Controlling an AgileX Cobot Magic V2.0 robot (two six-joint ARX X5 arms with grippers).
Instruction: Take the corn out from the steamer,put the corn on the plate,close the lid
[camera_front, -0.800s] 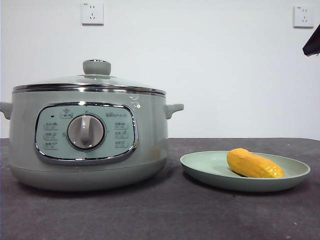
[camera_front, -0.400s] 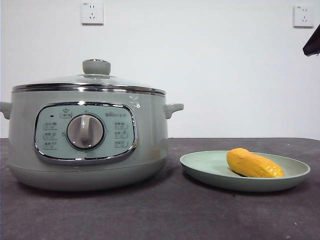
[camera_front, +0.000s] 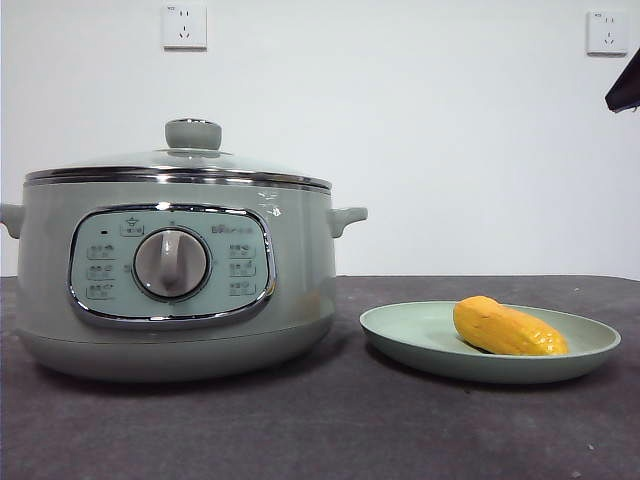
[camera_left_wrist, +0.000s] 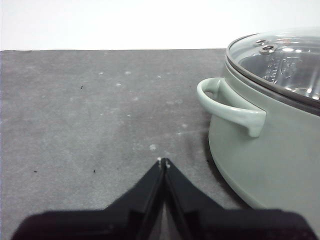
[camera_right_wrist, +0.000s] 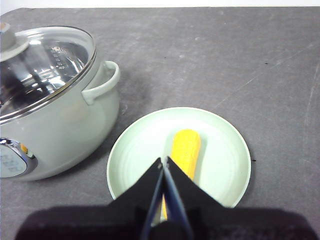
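The corn (camera_front: 508, 328) lies on the mint-green plate (camera_front: 420, 335) at the right; both also show in the right wrist view, the corn (camera_right_wrist: 186, 150) on the plate (camera_right_wrist: 135, 150). The steamer (camera_front: 170, 275) stands at the left with the glass lid (camera_front: 180, 165) seated on its rim. The right wrist view shows the lid (camera_right_wrist: 40, 65) on the steamer (camera_right_wrist: 65, 125) too. My right gripper (camera_right_wrist: 164, 161) is shut and empty, held high above the plate. My left gripper (camera_left_wrist: 163, 161) is shut and empty above bare table, beside the steamer's side handle (camera_left_wrist: 231, 105). A black arm tip (camera_front: 625, 90) shows at the top right.
The dark grey table (camera_front: 330, 430) spreads in front of the steamer and plate. A white wall with two sockets (camera_front: 185, 25) stands behind.
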